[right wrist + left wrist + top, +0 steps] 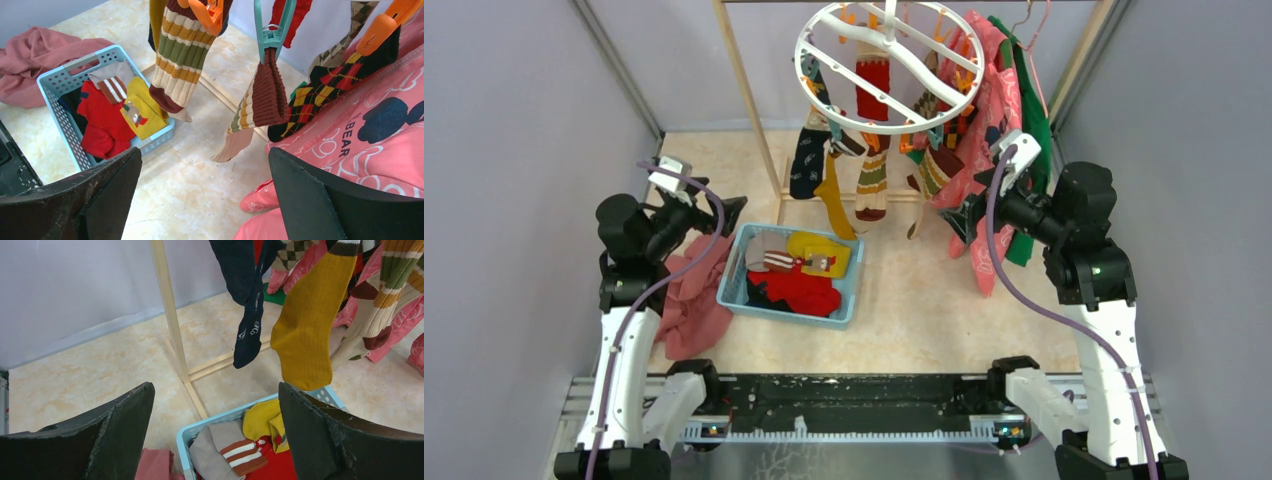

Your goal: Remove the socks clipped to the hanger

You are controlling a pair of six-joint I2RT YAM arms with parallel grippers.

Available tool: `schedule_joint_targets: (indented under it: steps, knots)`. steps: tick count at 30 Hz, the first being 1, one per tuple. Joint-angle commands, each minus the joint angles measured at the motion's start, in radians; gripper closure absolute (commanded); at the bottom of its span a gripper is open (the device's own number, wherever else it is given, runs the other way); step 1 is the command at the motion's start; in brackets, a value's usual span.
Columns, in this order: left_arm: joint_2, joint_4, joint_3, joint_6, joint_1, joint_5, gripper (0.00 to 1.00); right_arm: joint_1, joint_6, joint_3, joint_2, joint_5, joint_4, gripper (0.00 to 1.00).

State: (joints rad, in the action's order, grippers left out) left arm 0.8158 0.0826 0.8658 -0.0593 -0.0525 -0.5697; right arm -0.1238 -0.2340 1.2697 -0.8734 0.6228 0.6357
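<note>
Up at twelve o'clock the socks (pixel 871 180) dangle from the hanger (pixel 879 60), likely soft, light and floppy, best pinched just below each clip (pixel 270 27), while left gripper (pixel 215 405) and right gripper (pixel 205 160) gape wide, empty.

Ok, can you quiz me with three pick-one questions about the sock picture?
1. Where is the blue basket?
A) on the table
B) on a shelf
C) on a chair

2. What colour is the clip holding the brown-cuffed sock?
A) purple
B) teal
C) black

3. How are the left pincer and right pincer?
A) shut on socks
B) shut on the basket
C) open and empty

Answers:
1 A, it rests on the tabletop.
2 B, a teal clip pinches its cuff.
3 C, both gape wide with nothing between.
</note>
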Motion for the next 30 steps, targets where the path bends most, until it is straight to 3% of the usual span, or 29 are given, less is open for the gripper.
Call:
schedule_joint_targets:
  steps: [1, 13, 18, 21, 25, 30]
  knots:
    - [-0.015, -0.025, -0.011, 0.007, -0.008, -0.007, 0.01, -0.003, 0.007, 0.000, 0.007, 0.010, -0.045, 0.02]
    - [-0.015, 0.007, 0.001, -0.019, -0.008, -0.006, 0.01, -0.003, 0.005, 0.027, -0.001, 0.005, -0.036, 0.02]
    - [0.000, 0.055, 0.045, -0.011, -0.007, 0.125, 0.01, -0.002, -0.002, 0.095, -0.023, -0.029, -0.011, 0.02]
    - [0.017, 0.075, 0.065, -0.044, -0.007, 0.040, 0.01, -0.020, 0.008, 0.150, -0.063, -0.048, 0.009, 0.02]
    - [0.050, 0.046, 0.063, -0.039, -0.007, -0.089, 0.01, -0.158, -0.032, 0.199, -0.114, -0.174, 0.039, 0.02]
    - [0.110, 0.048, 0.102, -0.095, 0.028, -0.128, 0.01, -0.303, -0.075, 0.241, -0.186, -0.260, 0.063, 0.02]
